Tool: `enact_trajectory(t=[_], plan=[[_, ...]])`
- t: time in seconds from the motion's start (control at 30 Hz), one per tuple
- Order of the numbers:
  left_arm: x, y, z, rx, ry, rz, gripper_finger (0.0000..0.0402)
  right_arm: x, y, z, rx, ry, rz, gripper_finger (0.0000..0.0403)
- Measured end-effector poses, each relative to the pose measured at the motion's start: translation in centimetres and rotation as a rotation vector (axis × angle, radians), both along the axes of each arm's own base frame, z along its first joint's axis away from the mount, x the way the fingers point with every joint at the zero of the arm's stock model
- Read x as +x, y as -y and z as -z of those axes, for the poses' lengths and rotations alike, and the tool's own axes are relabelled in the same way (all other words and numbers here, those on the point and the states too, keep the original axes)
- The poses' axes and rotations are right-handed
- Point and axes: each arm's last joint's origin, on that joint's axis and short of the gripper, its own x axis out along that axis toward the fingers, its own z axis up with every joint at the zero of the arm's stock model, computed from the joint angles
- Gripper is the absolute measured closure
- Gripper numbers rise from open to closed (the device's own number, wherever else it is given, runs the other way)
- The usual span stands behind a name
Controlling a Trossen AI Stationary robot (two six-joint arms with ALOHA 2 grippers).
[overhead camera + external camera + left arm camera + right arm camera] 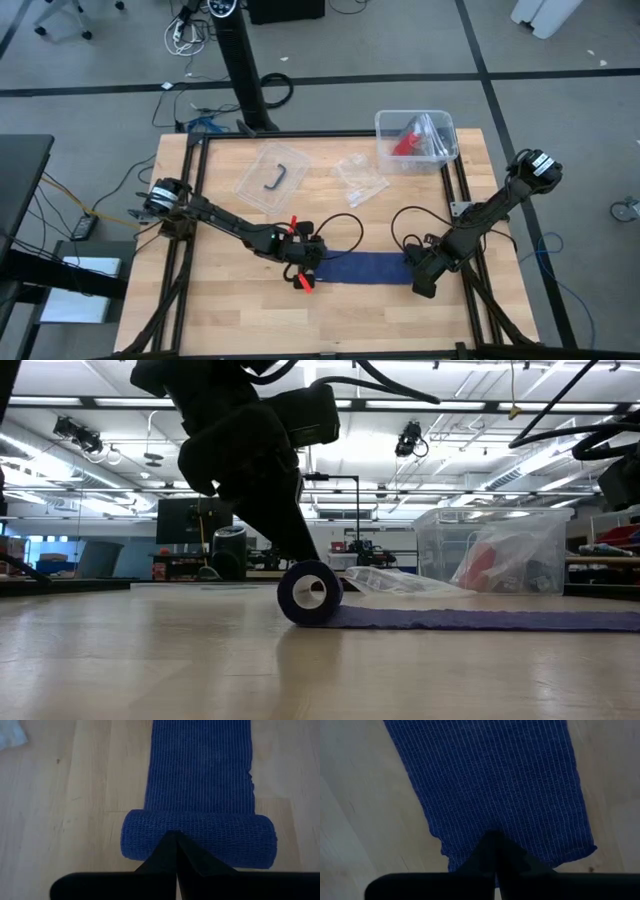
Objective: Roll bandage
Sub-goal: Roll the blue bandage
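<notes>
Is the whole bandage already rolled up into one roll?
No, only the end by the left pincer is rolled; the rest of the bandage lies flat on the table.

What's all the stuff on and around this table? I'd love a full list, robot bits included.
bandage: one, navy blue, front middle of the table, partly rolled at its left end, the rest flat.
clear lid with a dark handle: one, transparent, back left of centre.
clear plastic bag: one, transparent, back centre, lying flat.
clear bin: one, transparent, back right corner, holding a red item and crumpled plastic.
table: one, light wood with a black frame.
left end effector: one, dark, shut, tips pressed on the rolled end of the bandage.
right end effector: one, dark, shut, tips pressed on the bandage's flat right end.
</notes>
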Motion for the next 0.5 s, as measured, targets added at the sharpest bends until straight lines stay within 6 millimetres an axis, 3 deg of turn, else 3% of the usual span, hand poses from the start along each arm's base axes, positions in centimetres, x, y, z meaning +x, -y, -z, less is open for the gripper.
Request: enact_trajectory(t=[0.5], plan=[[0.42, -0.16, -0.15, -0.023, 0.036, 0.003, 0.0401, -0.1, 0.02, 0.02, 0.003, -0.014, 0.004, 0.0403]])
